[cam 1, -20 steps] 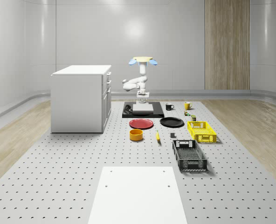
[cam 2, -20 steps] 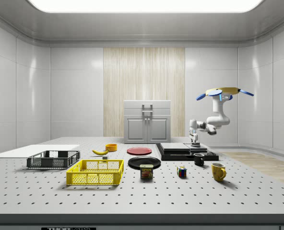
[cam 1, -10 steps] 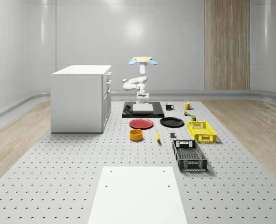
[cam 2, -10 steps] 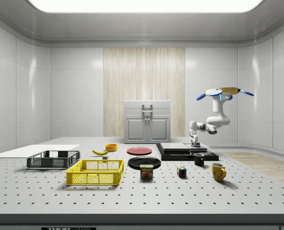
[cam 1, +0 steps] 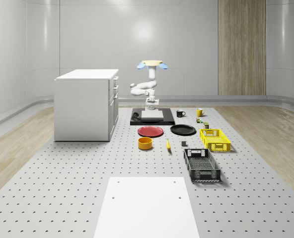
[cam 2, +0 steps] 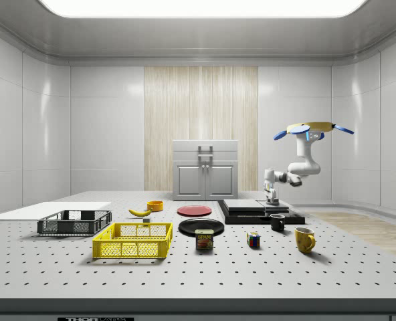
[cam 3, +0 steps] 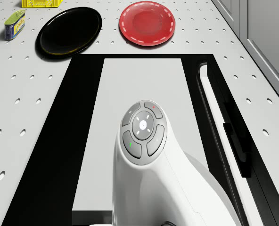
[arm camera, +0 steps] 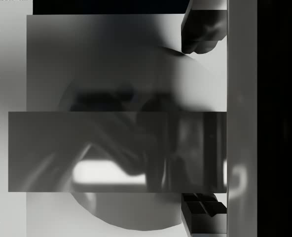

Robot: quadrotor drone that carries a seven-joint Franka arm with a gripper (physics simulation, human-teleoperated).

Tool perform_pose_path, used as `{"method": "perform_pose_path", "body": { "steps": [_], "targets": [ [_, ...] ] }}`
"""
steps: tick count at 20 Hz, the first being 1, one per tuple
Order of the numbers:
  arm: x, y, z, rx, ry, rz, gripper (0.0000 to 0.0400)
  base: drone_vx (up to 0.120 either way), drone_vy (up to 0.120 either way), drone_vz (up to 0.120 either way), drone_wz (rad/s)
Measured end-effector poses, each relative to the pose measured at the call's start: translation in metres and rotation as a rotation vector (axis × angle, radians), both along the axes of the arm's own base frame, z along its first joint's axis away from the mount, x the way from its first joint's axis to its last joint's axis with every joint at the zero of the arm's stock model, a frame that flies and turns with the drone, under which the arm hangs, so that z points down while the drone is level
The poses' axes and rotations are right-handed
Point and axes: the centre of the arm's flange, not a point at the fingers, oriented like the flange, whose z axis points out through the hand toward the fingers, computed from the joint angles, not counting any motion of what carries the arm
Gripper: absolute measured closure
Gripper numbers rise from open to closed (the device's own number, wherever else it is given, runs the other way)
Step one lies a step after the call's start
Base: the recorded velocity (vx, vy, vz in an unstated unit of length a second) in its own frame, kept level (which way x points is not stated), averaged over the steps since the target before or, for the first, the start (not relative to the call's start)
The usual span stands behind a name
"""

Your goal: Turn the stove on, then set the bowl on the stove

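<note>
A pale, panelled room with one strip of wood cladding on its far wall encloses a wide grey perforated table [cam 1: 62,188], which carries everything else. The largest thing on it is one white cabinet [cam 1: 86,104] at the whole-scene view's left, and one flat white board [cam 1: 146,208] lies at the near edge. Beyond the middle sits one black stove [cam 1: 152,122] with a light grey top plate, and a long pale strip [cam 3: 224,127] runs along its side nearest the cabinet. One drone [cam 1: 152,64] hovers above the stove's far part, its white arm folding down to the gripper [cam 1: 152,105], which hangs just over the grey plate. In the wrist view its fingers [arm camera: 200,27] are spread wide, with the stove's grey bar-shaped knob between them. There are two crates, a black crate [cam 1: 201,165] nearer and a yellow crate [cam 1: 215,139] behind it, both at the whole-scene view's right. Two plates lie just in front of the stove: a red plate [cam 1: 150,131] and a black plate [cam 1: 183,130] side by side. One orange bowl [cam 1: 145,143] stands on the table in front of the red plate, apart from the stove, with one banana [cam 1: 168,145] near it. There are two mugs, a black mug [cam 1: 180,113] beside the stove and a yellow mug [cam 1: 199,112] further out. One can [cam 2: 204,239] and one coloured cube [cam 2: 253,239] stand near each other.
</note>
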Motion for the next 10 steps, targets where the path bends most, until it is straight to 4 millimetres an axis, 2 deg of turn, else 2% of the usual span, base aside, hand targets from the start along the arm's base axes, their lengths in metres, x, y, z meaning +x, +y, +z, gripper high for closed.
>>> {"method": "perform_pose_path", "body": {
  "steps": [10],
  "targets": [
    [0.0,-0.0103,0.0002,0.0,0.0,0.0,0.0,0.0,0.0,0.0,0.0]
  ]
}}
